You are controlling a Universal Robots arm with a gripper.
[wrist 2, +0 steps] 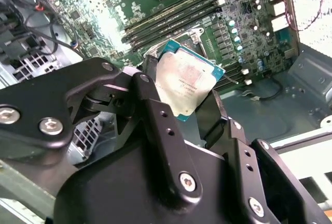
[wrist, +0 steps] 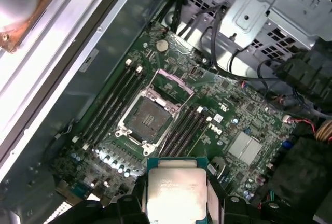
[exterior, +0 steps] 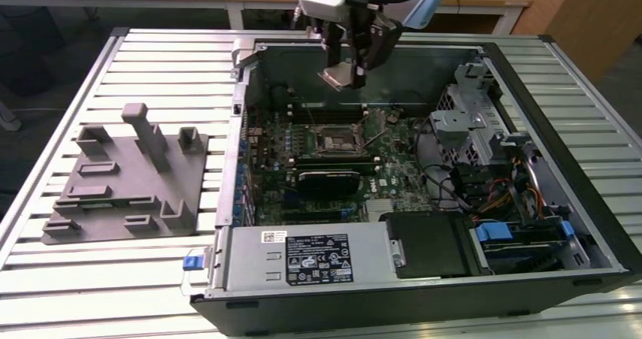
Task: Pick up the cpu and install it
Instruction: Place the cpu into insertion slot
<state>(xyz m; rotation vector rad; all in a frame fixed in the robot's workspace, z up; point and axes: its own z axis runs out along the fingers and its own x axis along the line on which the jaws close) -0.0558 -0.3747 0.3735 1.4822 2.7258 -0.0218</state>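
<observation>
The fingers are clenched on the cpu, gripping it by two opposite edges with its silvery top facing the second wrist view. The cpu is therefore off any support and carried in the air; in the first wrist view it sits level between the finger links, and in the exterior view it hangs tilted below the arm. Beyond the cpu lies the socket, well apart from it and not touched. The contact field of the socket is bare, and its metal retaining frame appears to be swung up, so the socket is judged ready to receive the part. Rows of memory slots run on both sides of the socket on the green motherboard. The motherboard lies flat in the open computer case, with a perforated drive cage towards the exterior view's right and a power supply at the near end. Outside the case, towards the exterior view's left, a grey moulded tray rests on the slatted desk. Task status: pickup is complete; installation is not, because the cpu is not yet seated in the socket.
</observation>
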